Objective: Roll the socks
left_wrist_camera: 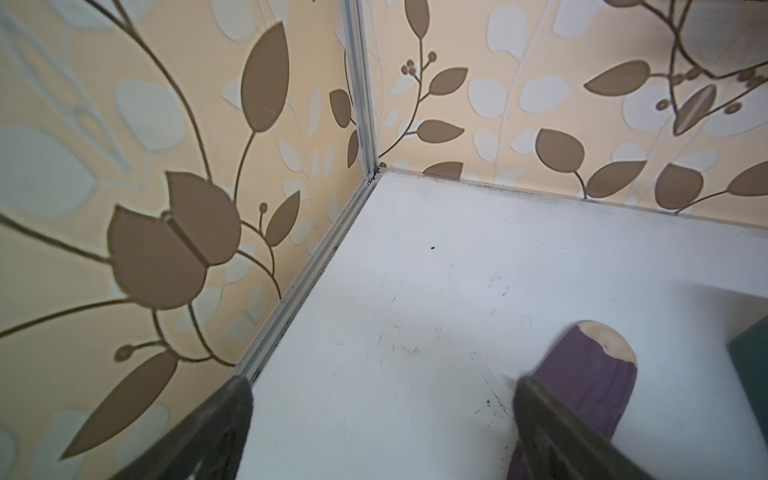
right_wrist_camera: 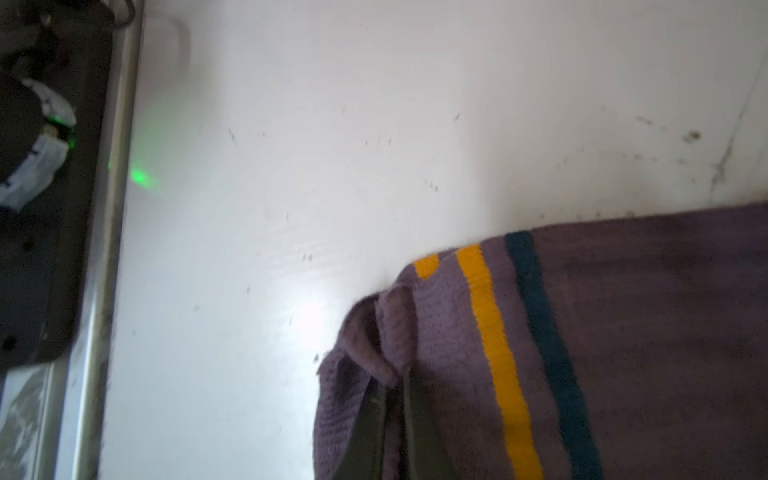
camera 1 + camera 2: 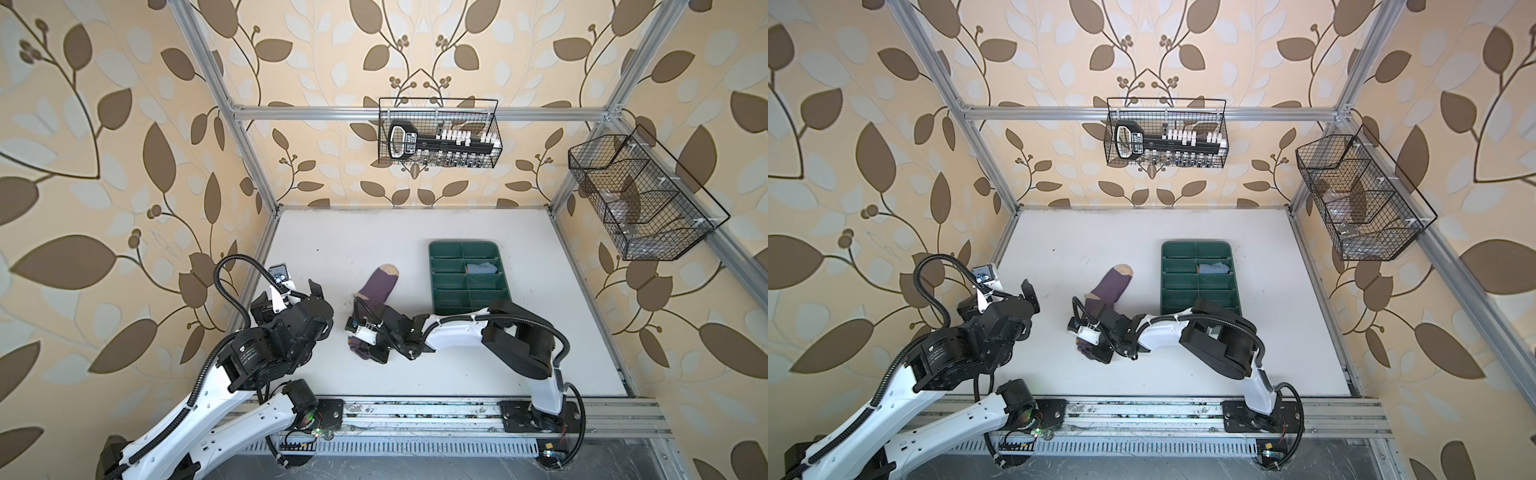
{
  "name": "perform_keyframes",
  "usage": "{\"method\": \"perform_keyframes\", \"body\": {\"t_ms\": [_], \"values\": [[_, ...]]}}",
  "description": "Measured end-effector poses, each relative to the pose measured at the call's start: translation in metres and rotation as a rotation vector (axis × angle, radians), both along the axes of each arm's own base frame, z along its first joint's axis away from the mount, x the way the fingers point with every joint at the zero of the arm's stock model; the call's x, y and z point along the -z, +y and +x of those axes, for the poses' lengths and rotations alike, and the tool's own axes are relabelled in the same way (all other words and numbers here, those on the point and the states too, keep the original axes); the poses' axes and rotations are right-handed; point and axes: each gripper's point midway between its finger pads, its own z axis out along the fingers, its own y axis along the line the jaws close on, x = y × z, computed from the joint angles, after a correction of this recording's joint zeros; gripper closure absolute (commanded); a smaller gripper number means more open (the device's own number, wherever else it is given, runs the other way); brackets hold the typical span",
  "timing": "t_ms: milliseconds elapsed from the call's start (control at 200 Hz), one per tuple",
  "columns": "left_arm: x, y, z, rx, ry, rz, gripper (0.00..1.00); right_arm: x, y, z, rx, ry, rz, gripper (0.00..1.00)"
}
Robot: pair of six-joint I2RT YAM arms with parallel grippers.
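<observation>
Of two socks, the purple sock [image 3: 376,291] is lying mid-tabletop [image 3: 332,249] with the right claw [image 2: 395,386] pinching its striped near cuff, the grey-blue sock [image 3: 481,268] is sitting in a right-side compartment of the one green tray [image 3: 461,245] beyond, and the left claw [image 1: 382,386] is hanging wide open, empty, at left.

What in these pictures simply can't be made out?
- Purple sock: striped end mostly hidden under the right arm in both top views.
- Bluish bundle in the green tray: too small in both top views to tell whether it is a rolled sock.
- Left pincer: blurred, cut off by the left wrist view's edge.
</observation>
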Motion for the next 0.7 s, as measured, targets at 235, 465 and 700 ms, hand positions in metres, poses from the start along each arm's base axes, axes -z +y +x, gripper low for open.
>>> {"method": "perform_keyframes", "body": {"t_ms": [235,465,700], "values": [[0.019,-0.038,0.018,0.151,0.127,0.064,0.01,0.002,-0.041,-0.016,-0.004,-0.023,-0.057,0.66],[0.045,-0.069,0.03,0.283,0.264,0.139,0.01,-0.005,-0.053,-0.027,-0.024,-0.033,-0.089,0.45],[0.021,-0.071,0.017,0.378,0.191,0.05,0.01,-0.078,-0.097,-0.006,0.089,-0.02,0.046,0.39]]}}
